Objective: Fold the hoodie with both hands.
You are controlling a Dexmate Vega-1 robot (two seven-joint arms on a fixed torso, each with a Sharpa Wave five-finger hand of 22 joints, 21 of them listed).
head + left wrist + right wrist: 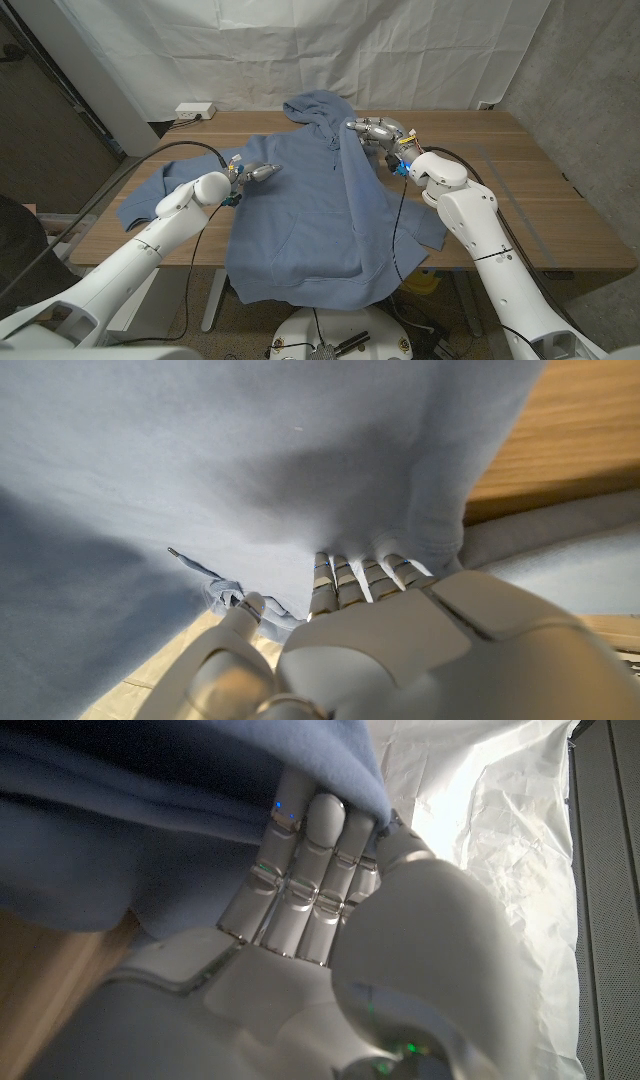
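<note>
A blue hoodie [300, 220] lies on the wooden table [530, 190], hood [318, 108] at the far side and hem hanging over the near edge. Its right side is folded in toward the middle, while one sleeve [150, 195] spreads out to the left. My right hand [378, 132] grips the folded edge beside the hood, and in the right wrist view its fingers [300, 870] curl around the blue cloth [150, 800]. My left hand [256, 173] is at the left shoulder. In the left wrist view its fingers [360, 575] are resting on the fabric [250, 450], the thumb near a drawstring [200, 568].
A white power strip [195, 111] sits at the table's back left corner. A white cloth backdrop [400, 50] hangs behind the table. Bare wood shows to the right of the hoodie. A dark chair [20, 245] stands off the table's left side.
</note>
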